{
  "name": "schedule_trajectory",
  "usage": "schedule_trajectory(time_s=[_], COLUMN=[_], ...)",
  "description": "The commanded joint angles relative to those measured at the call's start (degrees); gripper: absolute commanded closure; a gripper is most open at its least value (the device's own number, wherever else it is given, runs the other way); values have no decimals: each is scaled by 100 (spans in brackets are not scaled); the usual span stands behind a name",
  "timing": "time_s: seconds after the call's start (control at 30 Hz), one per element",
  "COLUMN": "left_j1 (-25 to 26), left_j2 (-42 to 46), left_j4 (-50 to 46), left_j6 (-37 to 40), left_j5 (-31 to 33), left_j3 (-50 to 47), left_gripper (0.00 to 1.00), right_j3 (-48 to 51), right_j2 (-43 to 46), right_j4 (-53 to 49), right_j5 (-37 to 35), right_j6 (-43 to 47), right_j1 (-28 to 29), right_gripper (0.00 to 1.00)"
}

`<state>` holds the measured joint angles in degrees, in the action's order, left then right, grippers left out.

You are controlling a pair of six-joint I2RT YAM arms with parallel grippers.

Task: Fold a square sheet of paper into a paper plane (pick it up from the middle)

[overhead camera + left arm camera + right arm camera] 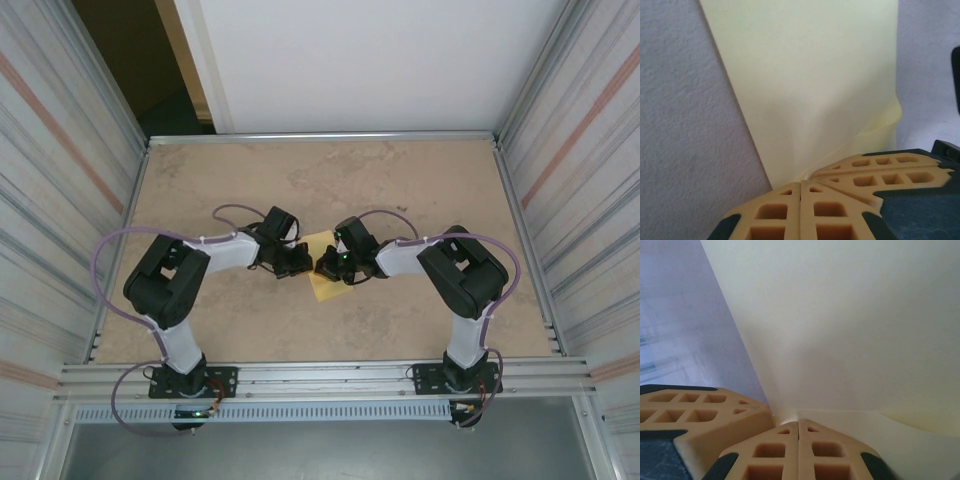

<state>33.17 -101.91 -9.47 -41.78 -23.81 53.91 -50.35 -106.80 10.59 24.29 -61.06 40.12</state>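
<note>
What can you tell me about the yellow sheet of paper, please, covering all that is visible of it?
The sheet of paper is thin, pale yellow and unmarked, with straight edges. It is near the middle of the table. The left gripper and right gripper meet tip to tip at the middle of its left edge, both shut and pinching it, so it puckers into soft folds there. Whether it is lifted off the table cannot be told.

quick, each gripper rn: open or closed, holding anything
left gripper: closed, pinching the yellow paper
right gripper: closed, pinching the same yellow paper
</note>
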Motion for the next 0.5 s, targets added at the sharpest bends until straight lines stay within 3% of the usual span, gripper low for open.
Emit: schedule_trajectory(time_s=[0.0, 0.27, 0.47], left_j1=[85, 86, 84], left_j2=[-101, -191, -250], left_j4=[-287, -504, -584], left_j6=[170, 249, 309], left_j5=[138, 285, 351], left_j3=[98, 151, 167], left_gripper=[100, 100, 100], right_j3=[132, 30, -11], right_j2=[-162, 211, 857], right_j4=[-177, 3, -376], right_j5=[-22, 201, 47], right_j6=[-72, -49, 383], right_j1=[-17, -86, -210], right_gripper=[100, 99, 91])
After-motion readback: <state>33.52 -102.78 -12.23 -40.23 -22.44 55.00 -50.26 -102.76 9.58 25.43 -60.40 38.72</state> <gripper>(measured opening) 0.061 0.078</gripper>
